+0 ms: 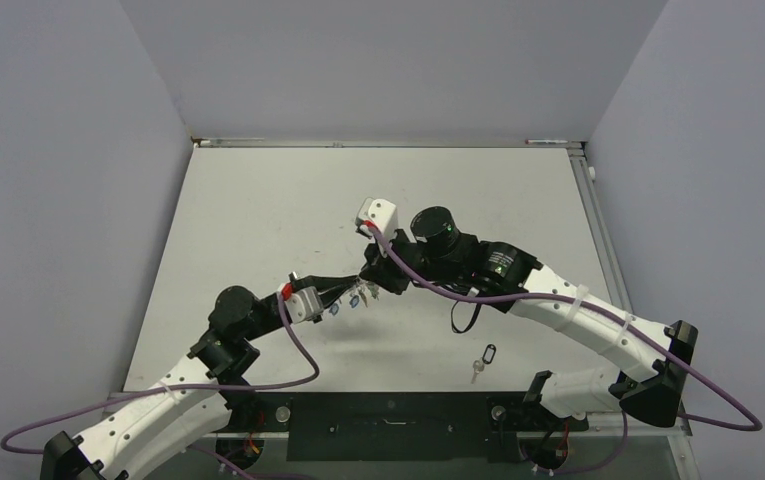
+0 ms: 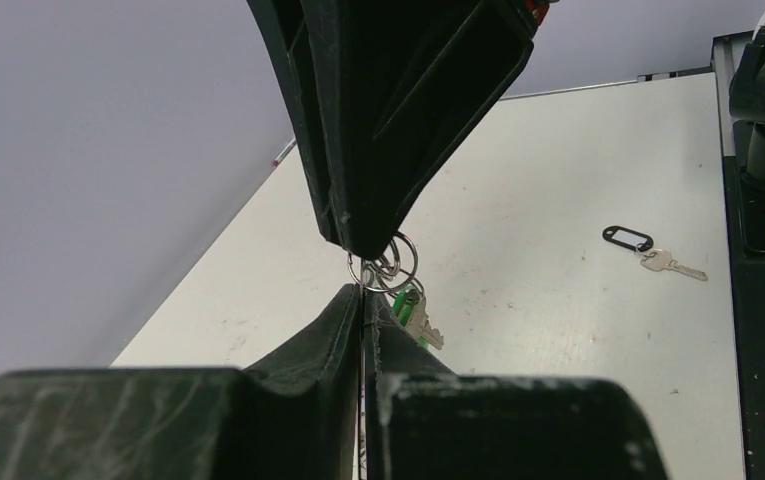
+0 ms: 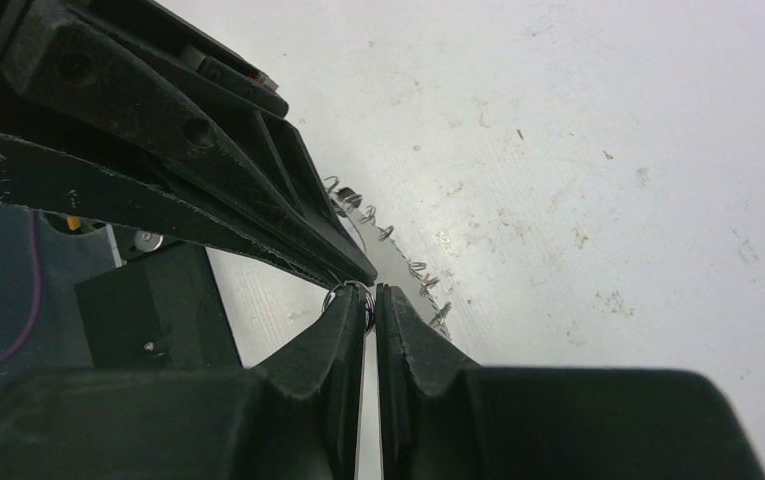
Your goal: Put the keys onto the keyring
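Note:
My left gripper (image 2: 363, 290) is shut on a thin silver wire, the keyring (image 2: 362, 300), which runs down between its fingers. Directly above it my right gripper (image 2: 366, 245) pinches a cluster of small split rings (image 2: 395, 264). A green-tagged key (image 2: 414, 311) hangs from those rings. In the top view both grippers meet tip to tip at mid-table, left (image 1: 350, 291) and right (image 1: 370, 282), with tagged keys (image 1: 358, 299) dangling under them. In the right wrist view the right gripper (image 3: 370, 293) is shut beside a small ring (image 3: 343, 293). Most of the keyring's loop is hidden.
One loose key with a black tag (image 1: 483, 358) lies on the white table (image 1: 258, 200) near the front edge, right of centre; it also shows in the left wrist view (image 2: 648, 248). The black base plate (image 1: 388, 420) runs along the near edge. Grey walls enclose the table.

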Available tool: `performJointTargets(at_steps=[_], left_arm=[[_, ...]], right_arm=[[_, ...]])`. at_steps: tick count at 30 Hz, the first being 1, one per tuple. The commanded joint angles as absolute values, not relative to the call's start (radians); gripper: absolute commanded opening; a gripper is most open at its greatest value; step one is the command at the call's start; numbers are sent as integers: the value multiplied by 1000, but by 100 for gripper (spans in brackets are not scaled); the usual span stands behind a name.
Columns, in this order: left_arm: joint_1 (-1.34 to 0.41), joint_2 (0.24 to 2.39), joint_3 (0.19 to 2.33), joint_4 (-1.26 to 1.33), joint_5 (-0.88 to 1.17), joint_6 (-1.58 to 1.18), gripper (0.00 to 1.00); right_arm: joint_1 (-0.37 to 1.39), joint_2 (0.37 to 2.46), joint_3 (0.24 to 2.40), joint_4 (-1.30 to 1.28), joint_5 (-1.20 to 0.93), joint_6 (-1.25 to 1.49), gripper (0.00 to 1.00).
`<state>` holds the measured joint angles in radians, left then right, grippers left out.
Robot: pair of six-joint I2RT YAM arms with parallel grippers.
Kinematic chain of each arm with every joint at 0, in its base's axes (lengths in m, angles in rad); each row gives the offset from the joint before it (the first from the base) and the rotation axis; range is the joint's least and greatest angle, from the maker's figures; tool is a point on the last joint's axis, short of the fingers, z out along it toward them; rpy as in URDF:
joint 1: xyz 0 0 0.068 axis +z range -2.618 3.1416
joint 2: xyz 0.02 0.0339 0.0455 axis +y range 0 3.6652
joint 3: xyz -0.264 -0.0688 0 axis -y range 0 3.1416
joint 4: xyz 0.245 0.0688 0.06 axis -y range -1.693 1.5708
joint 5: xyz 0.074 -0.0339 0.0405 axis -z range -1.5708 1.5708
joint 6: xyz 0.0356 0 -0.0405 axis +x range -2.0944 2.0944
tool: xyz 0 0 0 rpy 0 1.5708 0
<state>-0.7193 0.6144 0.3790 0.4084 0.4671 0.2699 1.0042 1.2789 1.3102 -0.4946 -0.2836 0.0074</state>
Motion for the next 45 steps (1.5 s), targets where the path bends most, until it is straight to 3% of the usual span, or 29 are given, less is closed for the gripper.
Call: performJointTargets(at_steps=[1,15,17,19,21,22,23,31,36,45], left_arm=[[-723,609,432,425,503,274,0],[-723,612,435,414,502,276,0],[-723,612,438,404,503,284,0],[-724,616,444,386,508,298,0],[-725,621,453,351,517,326,0],[-727,624,457,334,519,341,0],[-729,625,460,318,521,354,0],[-775,625,501,114,536,532,0],[-783,635,516,51,602,587,0],[-818,613,505,24,608,618,0]], right_arm=[[981,1251,1339,-449,-46,-53,5],[1038,1237,1292,-395,-3,-81,7],[1040,1230,1302,-413,-25,-85,24],[1040,1227,1320,-453,-85,-98,51],[1040,1235,1366,-526,-132,-111,72],[1040,1245,1392,-553,-137,-105,80],[1039,1258,1420,-586,-135,-90,81],[1085,1354,1542,-808,-189,-97,82],[1115,1334,1490,-831,-289,-165,61],[1131,1357,1461,-840,-263,-220,57]])
